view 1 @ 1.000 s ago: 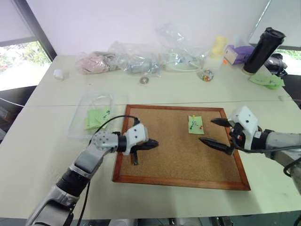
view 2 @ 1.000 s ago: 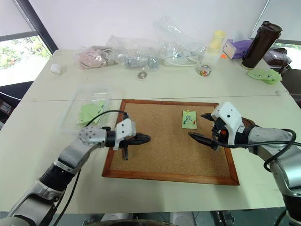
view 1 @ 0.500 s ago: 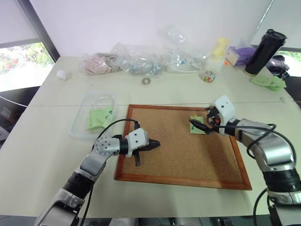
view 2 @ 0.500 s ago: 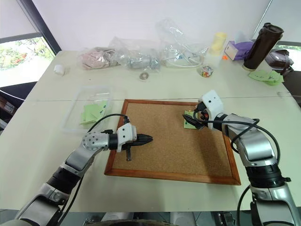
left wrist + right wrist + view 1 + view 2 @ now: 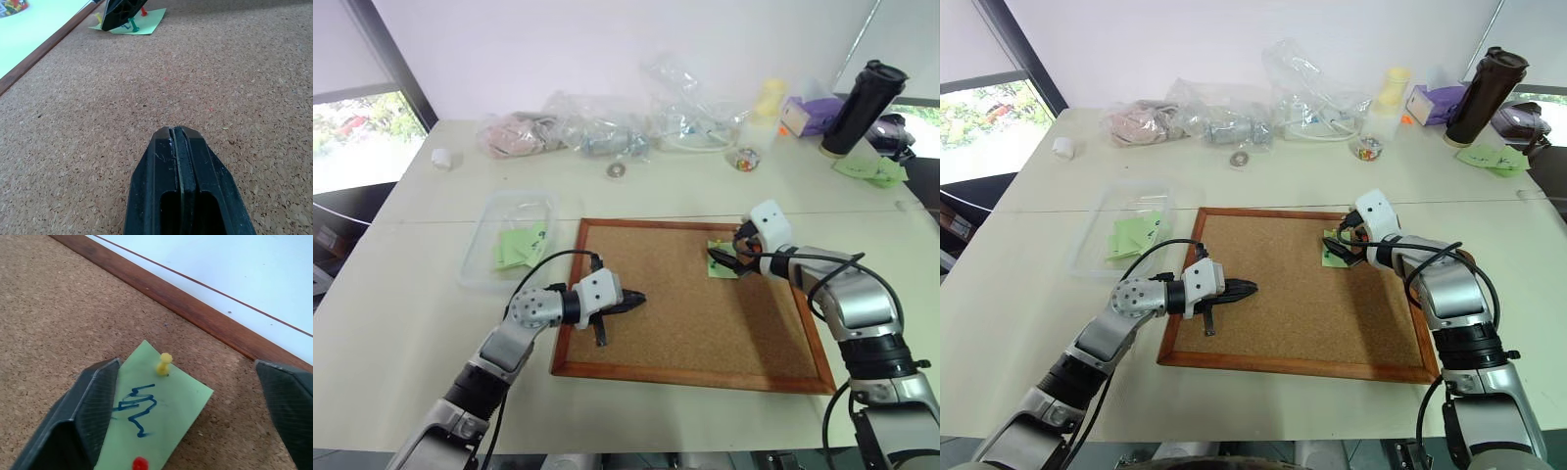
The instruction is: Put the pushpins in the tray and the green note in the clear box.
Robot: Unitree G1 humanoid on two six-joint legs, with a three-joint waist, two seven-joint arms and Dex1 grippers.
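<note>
Light: bright, even daylight; the window (image 5: pixel 357 137) beyond the counter (image 5: pixel 401 323) at its left end is washed out to near white.
Shadows: soft and faint on the cork board (image 5: pixel 685 294).
Glare: sheen on the plastic bags (image 5: pixel 607 122) behind the cork board.
Distortion: the counter's edges bow in the head views.
Focus: in the right wrist view the right tool's fingers (image 5: pixel 83 416) are soft; the cork grain is crisp.

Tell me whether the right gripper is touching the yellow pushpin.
Apart. The right wrist view shows the yellow pushpin standing in the green note, with bare note between it and the right gripper, whose jaws stand open.
</note>
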